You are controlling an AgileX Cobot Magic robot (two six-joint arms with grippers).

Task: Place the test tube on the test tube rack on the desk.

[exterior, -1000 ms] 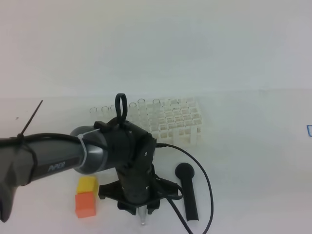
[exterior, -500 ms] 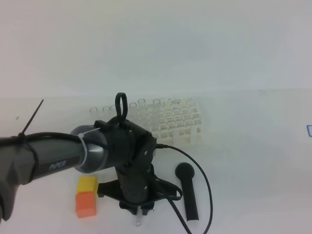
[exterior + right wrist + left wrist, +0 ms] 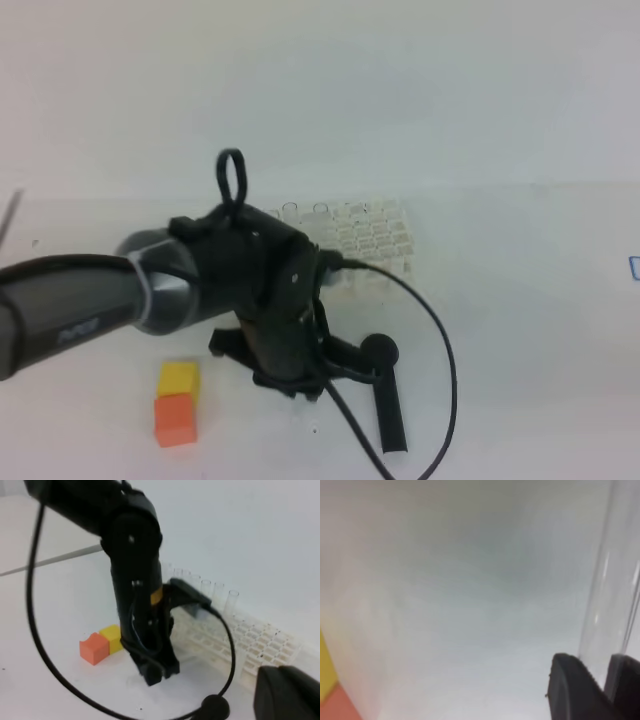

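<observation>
The left wrist view shows the clear test tube [image 3: 615, 595] rising between two black fingers [image 3: 572, 687], so my left gripper [image 3: 600, 664] is shut on it. From the high view, the left gripper [image 3: 302, 388] hangs a little above the desk [image 3: 520, 330], in front of the white test tube rack [image 3: 372, 240], and the wrist hides the tube. The right wrist view also takes in the left gripper [image 3: 154, 672] and the rack [image 3: 255, 642]. Only a dark corner of my right gripper [image 3: 290, 695] shows there, and it is shut.
A black round-headed tool [image 3: 385, 392] lies just right of the left gripper, with a black cable [image 3: 440, 350] looping over it. A yellow block [image 3: 179, 378] and an orange block [image 3: 175, 420] sit to the left. Several tubes [image 3: 231, 600] stand along the rack's edge.
The left gripper closed on the test tube and rose off the desk, shifting back towards the rack. The tube tip seen below the wrist earlier no longer shows.
</observation>
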